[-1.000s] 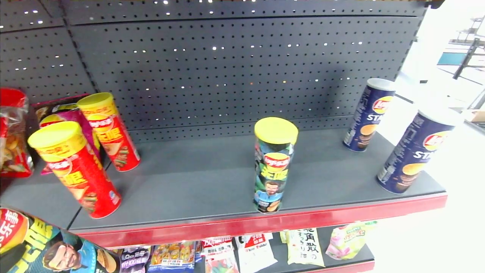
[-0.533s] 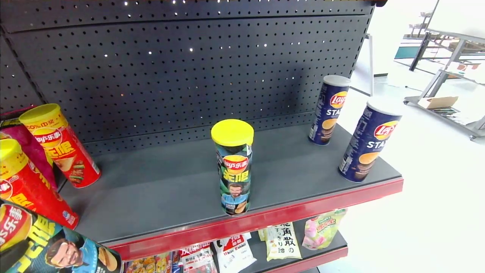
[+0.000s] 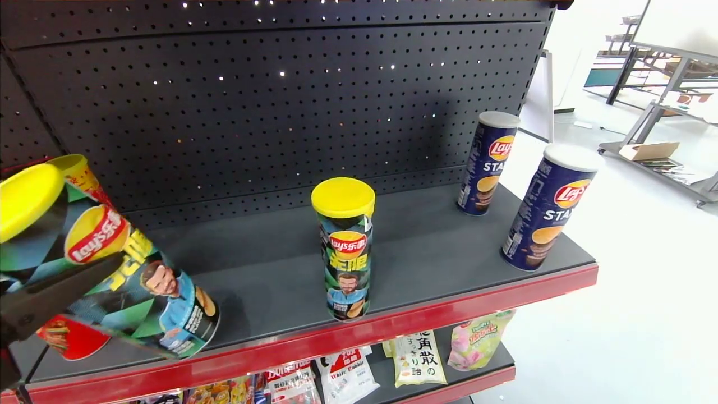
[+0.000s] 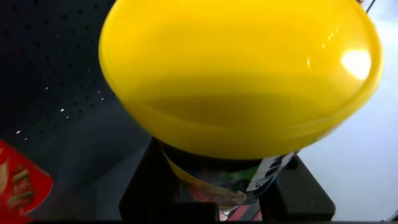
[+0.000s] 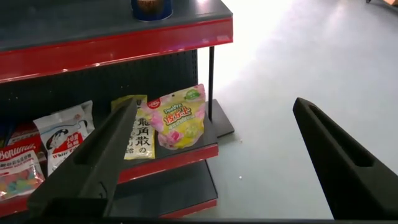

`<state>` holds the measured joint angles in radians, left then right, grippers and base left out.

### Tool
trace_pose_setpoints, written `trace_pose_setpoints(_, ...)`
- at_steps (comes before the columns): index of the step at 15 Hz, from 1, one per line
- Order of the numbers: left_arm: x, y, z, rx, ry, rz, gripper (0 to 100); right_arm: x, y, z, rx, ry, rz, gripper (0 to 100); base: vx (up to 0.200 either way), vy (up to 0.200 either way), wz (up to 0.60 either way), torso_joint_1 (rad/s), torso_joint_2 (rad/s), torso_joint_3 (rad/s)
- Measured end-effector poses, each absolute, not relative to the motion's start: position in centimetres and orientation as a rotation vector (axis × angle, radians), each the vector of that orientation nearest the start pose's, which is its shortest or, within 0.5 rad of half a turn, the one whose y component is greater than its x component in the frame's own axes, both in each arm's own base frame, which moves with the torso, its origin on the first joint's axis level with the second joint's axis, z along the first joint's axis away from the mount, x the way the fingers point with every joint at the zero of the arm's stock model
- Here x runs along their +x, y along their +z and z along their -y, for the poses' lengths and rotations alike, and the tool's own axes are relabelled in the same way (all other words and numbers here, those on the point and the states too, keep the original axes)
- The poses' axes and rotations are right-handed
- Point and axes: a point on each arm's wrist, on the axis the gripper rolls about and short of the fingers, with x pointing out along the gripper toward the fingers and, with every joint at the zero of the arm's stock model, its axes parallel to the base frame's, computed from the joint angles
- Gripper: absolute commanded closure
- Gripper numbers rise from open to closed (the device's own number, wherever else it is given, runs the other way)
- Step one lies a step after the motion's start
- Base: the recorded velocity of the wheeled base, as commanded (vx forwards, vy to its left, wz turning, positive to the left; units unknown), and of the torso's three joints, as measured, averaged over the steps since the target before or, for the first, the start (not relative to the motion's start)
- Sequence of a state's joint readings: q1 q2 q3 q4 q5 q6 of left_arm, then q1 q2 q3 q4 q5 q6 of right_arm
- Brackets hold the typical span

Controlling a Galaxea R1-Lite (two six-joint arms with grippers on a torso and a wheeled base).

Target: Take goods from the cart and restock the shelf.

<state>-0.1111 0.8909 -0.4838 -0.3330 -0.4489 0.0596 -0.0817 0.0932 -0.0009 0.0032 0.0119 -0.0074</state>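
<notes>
The left gripper [image 4: 224, 198], clamped on a tilted yellow-lidded green cardboard chip can [image 3: 140, 280], now rises level with the dark metal shelf [image 3: 269, 264] (set-down looks next).

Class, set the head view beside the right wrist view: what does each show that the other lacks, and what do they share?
Head view, not the right wrist view: a held can, tilted at the left end of the shelf, an upright can with a yellow lid at the front edge, and the pegboard behind. Right wrist view, not the head view: the right gripper, fingers wide apart, empty. Both: the red shelf edge, and the pink-green bag and white bag on the lower shelf.
</notes>
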Motion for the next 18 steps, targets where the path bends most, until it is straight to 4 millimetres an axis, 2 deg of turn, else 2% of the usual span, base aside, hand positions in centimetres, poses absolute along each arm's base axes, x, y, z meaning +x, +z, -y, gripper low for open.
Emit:
trace_pose_setpoints(8, 20.2, 22.1, 5.4, 0.106, -0.636, -0.082, 100, -1.6, 7.7, -0.2, -0.003, -0.069, -0.096, 0, 0.0, 0.0, 0.0, 0.0, 0.0, 0.0)
trace_pose_setpoints(12, 25.5, 22.0, 8.0, 0.124, -0.647, -0.064, 100, -1.6, 7.7, -0.2, -0.003, -0.069, -0.096, 0, 0.0, 0.0, 0.0, 0.0, 0.0, 0.0)
trace_pose_setpoints(15, 28.5, 21.4, 9.8, 0.126, -0.673, -0.05, 100, -1.6, 7.7, -0.2, -0.003, -0.069, -0.096, 0, 0.0, 0.0, 0.0, 0.0, 0.0, 0.0)
trace_pose_setpoints(18, 30.4, 20.6, 11.1, 0.126, -0.693, -0.049, 100, -1.6, 7.7, -0.2, -0.003, -0.069, -0.096, 0, 0.0, 0.0, 0.0, 0.0, 0.0, 0.0)
